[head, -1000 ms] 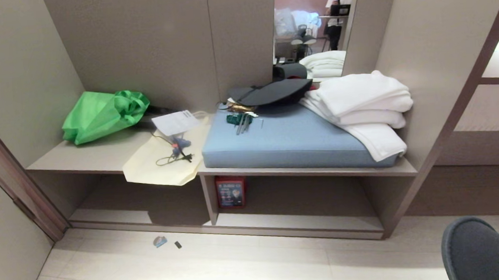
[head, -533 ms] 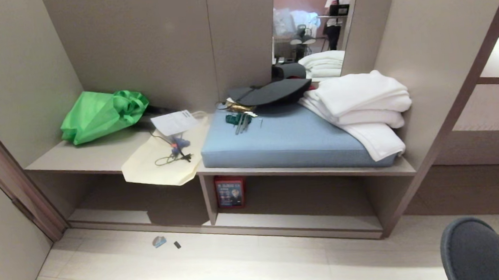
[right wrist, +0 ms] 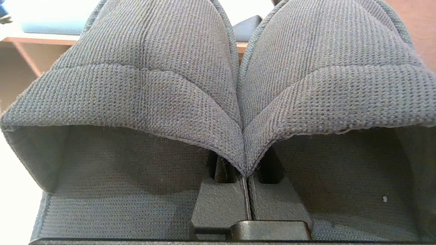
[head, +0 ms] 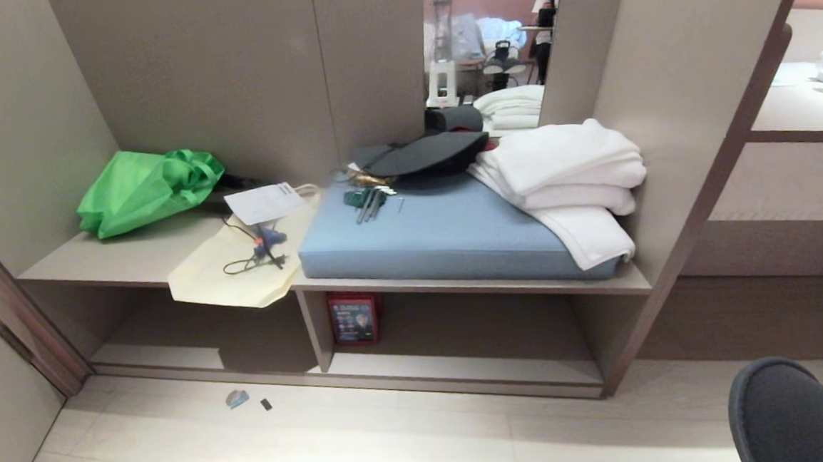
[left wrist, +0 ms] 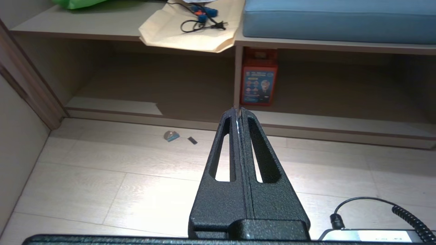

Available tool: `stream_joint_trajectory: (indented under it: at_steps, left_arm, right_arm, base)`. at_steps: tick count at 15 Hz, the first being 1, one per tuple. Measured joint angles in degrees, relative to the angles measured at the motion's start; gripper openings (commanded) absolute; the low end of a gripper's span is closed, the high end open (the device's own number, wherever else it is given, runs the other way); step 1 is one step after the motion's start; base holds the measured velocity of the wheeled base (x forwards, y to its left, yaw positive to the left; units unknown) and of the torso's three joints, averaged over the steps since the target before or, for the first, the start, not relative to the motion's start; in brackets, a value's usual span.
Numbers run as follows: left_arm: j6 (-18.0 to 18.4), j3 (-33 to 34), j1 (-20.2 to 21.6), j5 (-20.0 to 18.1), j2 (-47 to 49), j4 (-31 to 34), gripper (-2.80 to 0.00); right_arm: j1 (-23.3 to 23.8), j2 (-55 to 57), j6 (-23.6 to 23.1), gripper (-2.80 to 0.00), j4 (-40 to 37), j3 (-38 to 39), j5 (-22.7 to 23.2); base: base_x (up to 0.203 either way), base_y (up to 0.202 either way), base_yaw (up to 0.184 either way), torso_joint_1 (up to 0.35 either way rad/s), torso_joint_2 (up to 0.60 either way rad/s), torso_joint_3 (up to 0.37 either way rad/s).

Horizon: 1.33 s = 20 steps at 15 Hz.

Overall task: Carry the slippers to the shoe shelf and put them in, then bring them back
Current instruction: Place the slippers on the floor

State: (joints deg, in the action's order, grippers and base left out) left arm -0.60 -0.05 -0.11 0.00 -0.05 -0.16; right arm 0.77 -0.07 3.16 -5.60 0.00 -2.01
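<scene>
Slippers (right wrist: 218, 88), two of them, are hanging side by side from the right gripper (right wrist: 246, 170), whose jaws are pinching the inner edges of both bands together; their two toes (head: 787, 408) are showing at the head view's lower right, above the floor (head: 396, 446). The left gripper (left wrist: 237, 112) is hovering empty, jaws pressed together, pointing toward the two low cubbies. One red box (head: 353, 318) is standing in the right cubby (head: 463, 367); the left cubby is lying empty to its left.
</scene>
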Motion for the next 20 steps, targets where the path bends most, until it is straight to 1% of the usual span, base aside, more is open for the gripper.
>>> stream_joint_trajectory:
  at_steps: [20]
  left_arm:
    - [-0.2,0.0,0.0,0.0,0.0,0.0,-2.8]
  right_arm:
    - [0.0,0.0,0.1,-2.8,0.0,0.0,0.0]
  base:
    - [0.0,-0.196,0.003,0.002,0.0,0.002]
